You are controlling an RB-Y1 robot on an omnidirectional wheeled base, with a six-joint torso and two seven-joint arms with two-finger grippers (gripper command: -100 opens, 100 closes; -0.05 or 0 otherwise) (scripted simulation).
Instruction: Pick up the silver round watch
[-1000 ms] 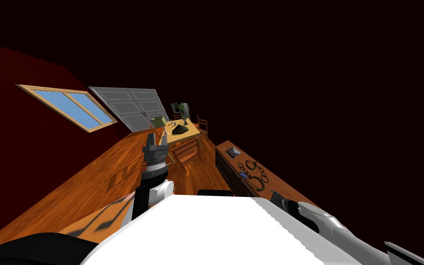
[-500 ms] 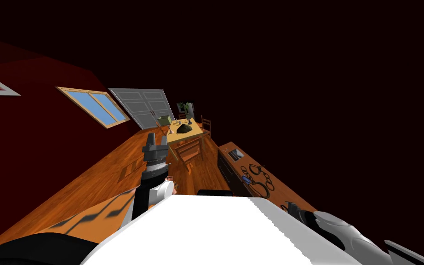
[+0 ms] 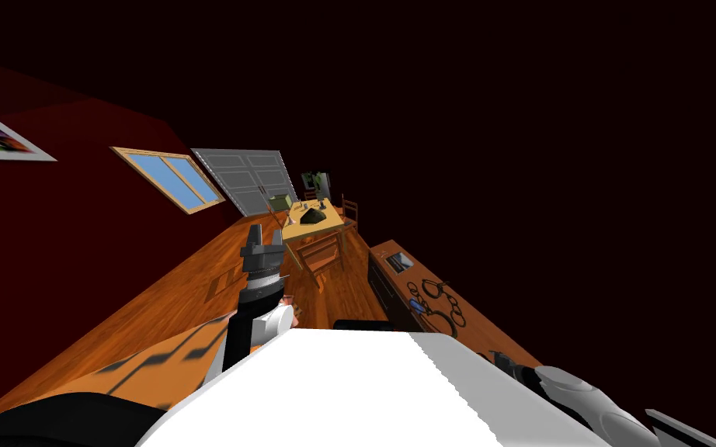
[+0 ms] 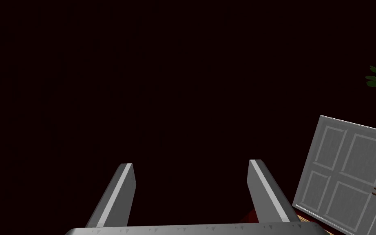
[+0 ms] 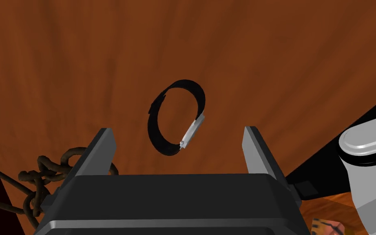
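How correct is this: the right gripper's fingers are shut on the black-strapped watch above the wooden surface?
Not quite: the fingers of the right gripper stand open, not touching the watch, above the wooden surface. The right wrist view shows it.

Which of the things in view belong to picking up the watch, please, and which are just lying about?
Job: watch, black strap, silver case; right gripper, open, aimed at it; wooden top under it.
Lying about: brown chain; dining table; grey door; left gripper, open.

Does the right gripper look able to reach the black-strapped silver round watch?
Likely yes: the open right gripper faces the black-strapped silver watch on bare brown wood; the brown chain lies aside.
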